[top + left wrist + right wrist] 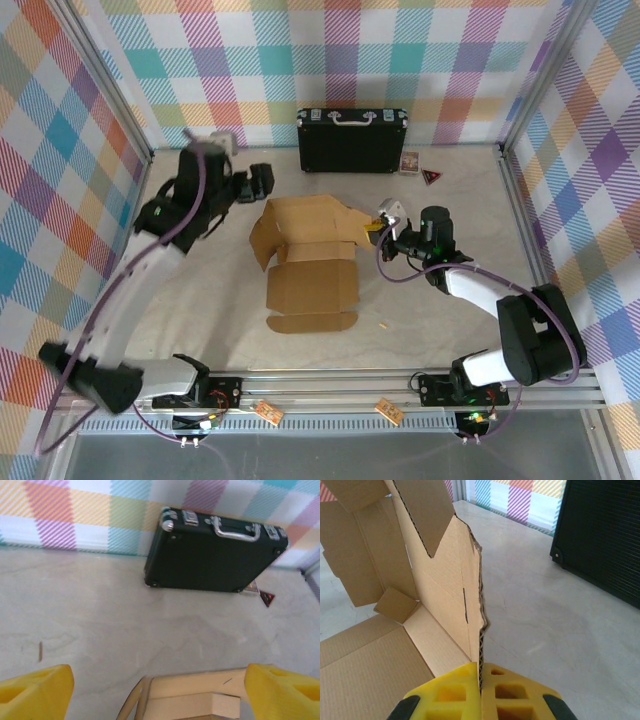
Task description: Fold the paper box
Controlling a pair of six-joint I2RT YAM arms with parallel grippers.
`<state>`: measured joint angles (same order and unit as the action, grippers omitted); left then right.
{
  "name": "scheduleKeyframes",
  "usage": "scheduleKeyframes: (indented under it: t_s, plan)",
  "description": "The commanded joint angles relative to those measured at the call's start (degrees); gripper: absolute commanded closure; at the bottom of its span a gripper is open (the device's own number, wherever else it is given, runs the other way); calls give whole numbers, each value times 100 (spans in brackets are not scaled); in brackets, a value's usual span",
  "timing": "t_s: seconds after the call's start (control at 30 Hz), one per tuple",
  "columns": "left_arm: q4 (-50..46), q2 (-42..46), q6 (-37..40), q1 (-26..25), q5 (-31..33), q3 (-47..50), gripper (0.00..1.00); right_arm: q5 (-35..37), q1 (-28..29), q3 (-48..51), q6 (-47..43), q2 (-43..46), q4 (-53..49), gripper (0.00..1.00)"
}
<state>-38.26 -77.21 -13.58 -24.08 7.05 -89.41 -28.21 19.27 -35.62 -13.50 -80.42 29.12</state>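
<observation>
The paper box (312, 285) lies partly folded mid-surface (450, 330), its base flat and its flaps raised. The right hand (481, 690) is clamped on the upright edge of the box's right flap. The left hand (262, 182) hovers at the box's far-left corner, its yellow fingers (37, 687) spread apart. A black case (352, 140) stands by the back wall.

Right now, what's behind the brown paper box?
Behind the paper box, past a strip of bare table, a black case with a silver handle stands against the plaid wall. The tabletop under the box is covered, so nothing there can be seen.
</observation>
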Motion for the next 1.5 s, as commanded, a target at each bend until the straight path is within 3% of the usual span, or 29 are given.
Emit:
scheduleKeyframes:
  t_s: [0.0, 0.03, 0.1, 0.23, 0.37, 0.43, 0.77, 0.97, 1.13, 1.33, 1.47]
  plan:
    - [-1429, -1187, 387, 105, -829, -1013, 22, -297, 77, -57, -451, -152, 56, 100]
    - [-1596, -1524, 444, 105, -832, -1342, 29, -313, 75, -76, -473, -190, 16, 100]
    - [-1723, -2037, 553, 124, -1041, -1719, 35, -343, 77, -86, -504, -247, 26, 100]
    - [-1677, -2662, 559, 132, -1312, -1856, 52, -360, 78, -130, -517, -358, -7, 100]
    - [-1643, -2753, 550, 114, -1675, -1610, 72, -323, 77, -158, -506, -378, -25, 100]
    - [-1448, -2607, 524, 95, -1687, -1278, 74, -330, 77, -195, -492, -401, -52, 100]
    - [-735, -2041, 342, -189, -1391, -15, 75, -96, 86, -434, -410, -491, -404, 100]
    - [-455, -1876, 418, -353, -1258, 542, 65, -230, 86, -689, -382, -639, -735, 98]
    - [-984, -1945, 1019, -501, -2000, 375, 48, -213, 86, -763, -513, -701, -806, 98]
    - [-1887, -2385, 1561, -560, -1916, -136, 43, -293, 87, -810, -588, -757, -806, 98]
    - [-1966, -2449, 1644, -563, -2512, -216, 38, -325, 86, -790, -601, -763, -756, 98]
